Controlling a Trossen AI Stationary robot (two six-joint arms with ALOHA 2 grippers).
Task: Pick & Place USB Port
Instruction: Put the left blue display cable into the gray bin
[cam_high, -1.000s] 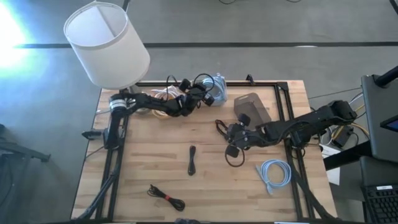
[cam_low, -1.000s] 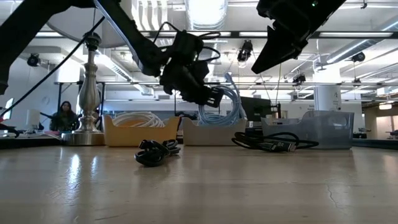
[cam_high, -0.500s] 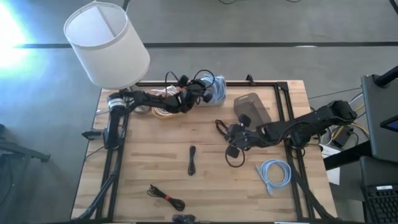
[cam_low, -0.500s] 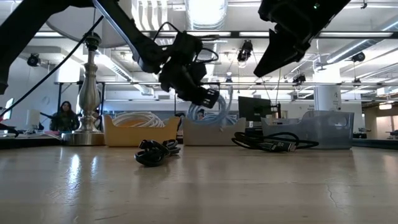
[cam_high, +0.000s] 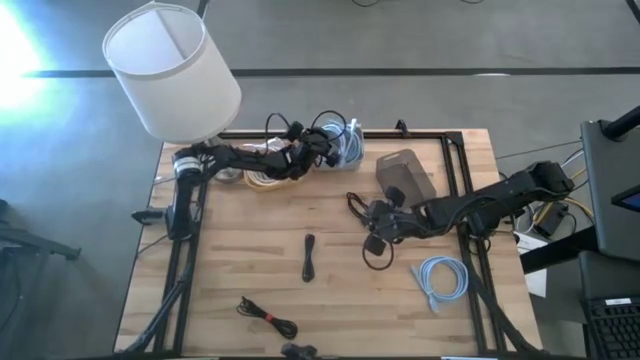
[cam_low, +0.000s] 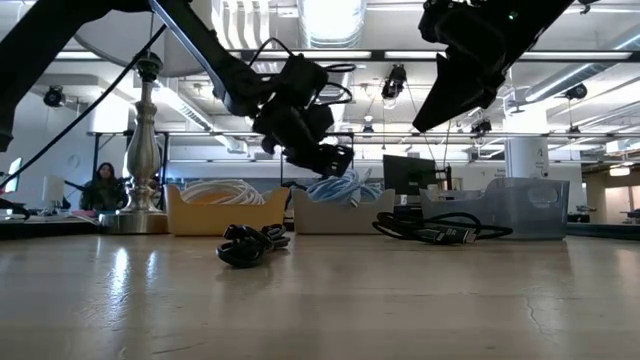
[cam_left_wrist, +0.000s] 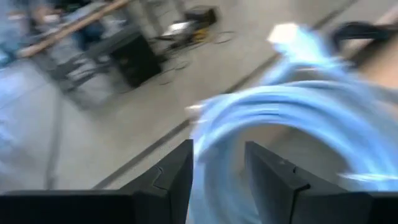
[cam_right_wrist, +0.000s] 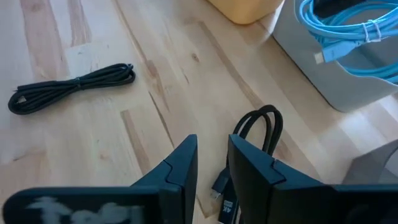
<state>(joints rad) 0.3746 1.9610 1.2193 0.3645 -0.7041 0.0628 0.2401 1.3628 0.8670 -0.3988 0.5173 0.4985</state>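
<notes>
A coiled blue cable (cam_high: 350, 143) lies in the grey bin (cam_low: 300, 215) at the table's far edge, seen again as the blue cable (cam_low: 340, 187) in the low view. My left gripper (cam_high: 328, 145) hangs open just above it, and the cable (cam_left_wrist: 292, 106) shows blurred beyond its fingers. A looped black cable (cam_high: 375, 252) lies on the table right of centre. My right gripper (cam_high: 375, 222) hovers over it, slanting down, its fingers a narrow gap apart (cam_right_wrist: 212, 146). The cable's loop (cam_right_wrist: 261, 124) and a connector (cam_right_wrist: 219, 183) show past them.
A yellow bin (cam_low: 225, 210) of white cables stands left of the grey one, beside a lamp (cam_high: 170, 70). A grey box (cam_high: 405, 172) stands at the far right. A second blue coil (cam_high: 442, 280), a black bundle (cam_high: 308, 256) and another black cable (cam_high: 268, 318) lie on the table.
My left gripper has let go of the blue cable. The cable hung from its fingers above the grey bin a second ago and has dropped into the bin. My right gripper has kept its place over the black cable.
</notes>
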